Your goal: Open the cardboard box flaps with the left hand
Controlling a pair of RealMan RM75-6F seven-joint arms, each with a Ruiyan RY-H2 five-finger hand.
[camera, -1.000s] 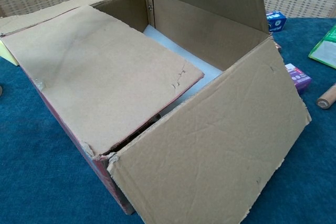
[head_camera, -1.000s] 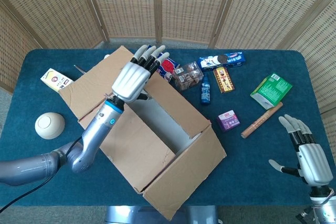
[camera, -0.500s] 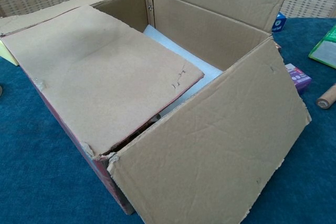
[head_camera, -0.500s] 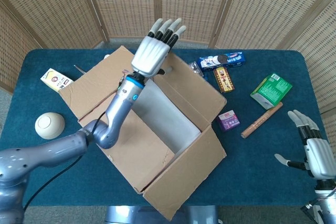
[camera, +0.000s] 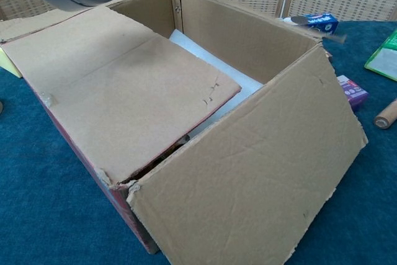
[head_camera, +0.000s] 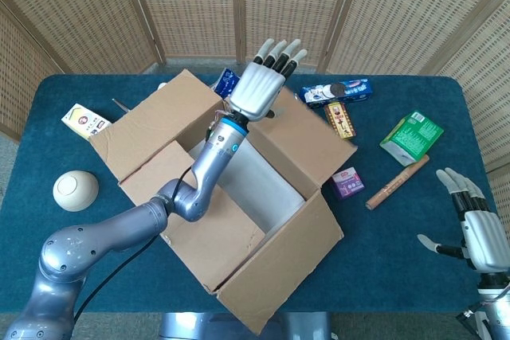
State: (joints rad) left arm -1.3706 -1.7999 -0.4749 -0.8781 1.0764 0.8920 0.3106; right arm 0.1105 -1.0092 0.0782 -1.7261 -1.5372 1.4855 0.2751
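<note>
left hand [head_camera: 260, 85], fingers spread and holding nothing, presses the cardboard box [head_camera: 231, 197] far flap [head_camera: 307, 137] outward; right hand [head_camera: 476, 232] open, idle.

Brown cardboard box [head_camera: 231, 205] on a dark teal table [head_camera: 398, 260]; green packet [head_camera: 411, 137].

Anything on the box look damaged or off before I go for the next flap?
The cardboard box shows wear: the flap still folded over the opening has a small tear near its free edge, and its near corner is ragged. Left hand is above the far flap.
</note>
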